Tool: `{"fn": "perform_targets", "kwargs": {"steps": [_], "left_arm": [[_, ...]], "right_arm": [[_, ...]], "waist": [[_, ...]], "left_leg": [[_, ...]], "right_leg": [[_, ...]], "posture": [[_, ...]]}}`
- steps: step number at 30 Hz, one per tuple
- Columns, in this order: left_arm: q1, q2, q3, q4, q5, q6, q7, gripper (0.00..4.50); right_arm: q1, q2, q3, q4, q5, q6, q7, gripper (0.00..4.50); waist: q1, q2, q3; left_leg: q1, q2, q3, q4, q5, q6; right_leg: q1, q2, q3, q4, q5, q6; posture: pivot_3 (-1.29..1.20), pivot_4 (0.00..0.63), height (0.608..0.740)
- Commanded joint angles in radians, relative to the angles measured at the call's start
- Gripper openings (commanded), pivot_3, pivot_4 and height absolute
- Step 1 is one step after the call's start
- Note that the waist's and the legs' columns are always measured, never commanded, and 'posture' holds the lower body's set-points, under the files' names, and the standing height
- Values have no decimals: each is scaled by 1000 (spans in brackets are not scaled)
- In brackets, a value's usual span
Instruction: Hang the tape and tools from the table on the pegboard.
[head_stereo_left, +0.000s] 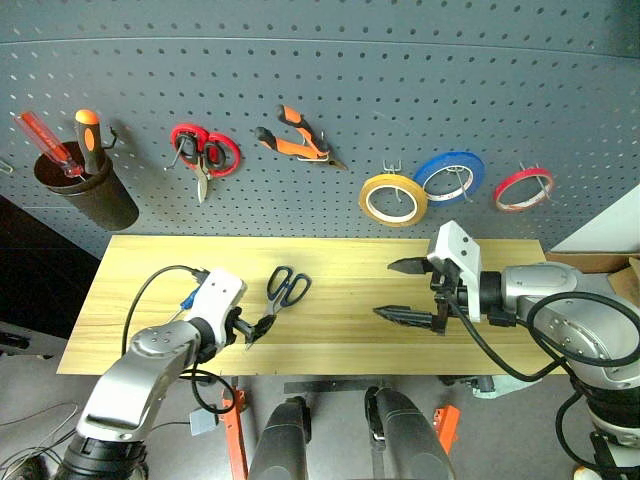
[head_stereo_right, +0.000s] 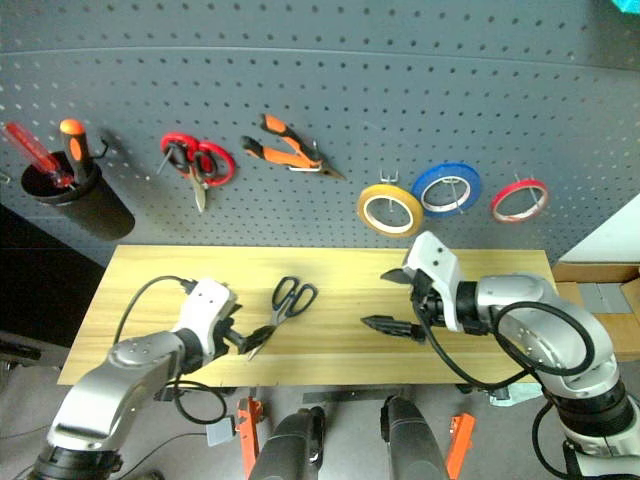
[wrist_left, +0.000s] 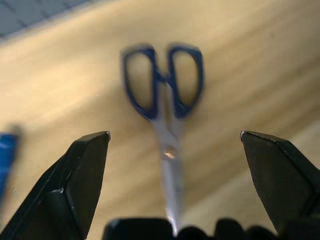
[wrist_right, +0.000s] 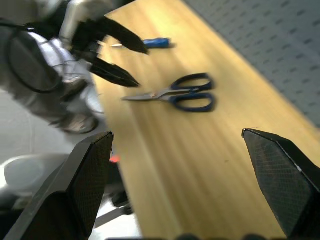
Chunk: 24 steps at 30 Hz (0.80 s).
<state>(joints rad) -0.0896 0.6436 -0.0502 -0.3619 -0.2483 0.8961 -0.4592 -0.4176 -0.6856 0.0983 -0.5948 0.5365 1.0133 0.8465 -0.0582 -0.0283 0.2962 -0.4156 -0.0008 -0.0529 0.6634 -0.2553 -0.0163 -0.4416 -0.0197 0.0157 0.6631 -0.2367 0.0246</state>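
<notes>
- Left gripper (head_stereo_left: 258, 327) – arm bent in over the near-left part of the table (head_stereo_left: 150, 300), wrist tipped down, fingers spread wide and holding nothing; tips sit just at the blade end of the dark-blue scissors (head_stereo_left: 287, 287).
- Right gripper (head_stereo_left: 408, 291) – forearm comes in from the right, pointing left across the table, hovering above the wood; both fingers well apart, empty.
- Scissors lie flat on the table, left of centre, closed, handles toward the pegboard (head_stereo_left: 320, 80), steel blades toward the near edge. Left wrist view: blades run straight down between the two open fingers.
- Blue-handled screwdriver (wrist_right: 150, 43) lies on the table beside the left wrist, mostly hidden in the head views.
- Yellow-tan tape (head_stereo_left: 392, 199) already hangs on a pegboard hook, just left of the blue roll (head_stereo_left: 449, 176); red roll (head_stereo_left: 522, 188) further right.
- Orange-and-black pliers (head_stereo_left: 298, 138) hang on the board, handles up-left, right of the red-handled scissors (head_stereo_left: 203, 152).
</notes>
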Motion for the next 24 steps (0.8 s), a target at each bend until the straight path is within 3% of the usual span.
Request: {"fn": "perform_targets", "kwargs": {"steps": [1,15,24], "left_arm": [[-42,6,-98,-7,48,50,6,4500],[-190,-100,-124,251,110,57,64,4500],[-296,-139,-170,446,146,-9,18,4500]], "right_arm": [[25,-9,22,-57,36,-10,8,4470],[61,-2,93,-88,25,-32,-59,4470],[56,-4,105,-80,24,-47,-70,4470]], "waist": [[0,0,0],[0,-3,12],[1,-3,13]], "left_leg": [[0,0,0,0,0,0],[0,0,0,0,0,0],[0,-1,0,0,0,0]], "right_leg": [[0,0,0,0,0,0],[0,-1,0,0,2,-3],[0,-1,-1,0,3,-4]], "posture": [[-101,320,740],[-115,337,740],[-122,337,740]]}}
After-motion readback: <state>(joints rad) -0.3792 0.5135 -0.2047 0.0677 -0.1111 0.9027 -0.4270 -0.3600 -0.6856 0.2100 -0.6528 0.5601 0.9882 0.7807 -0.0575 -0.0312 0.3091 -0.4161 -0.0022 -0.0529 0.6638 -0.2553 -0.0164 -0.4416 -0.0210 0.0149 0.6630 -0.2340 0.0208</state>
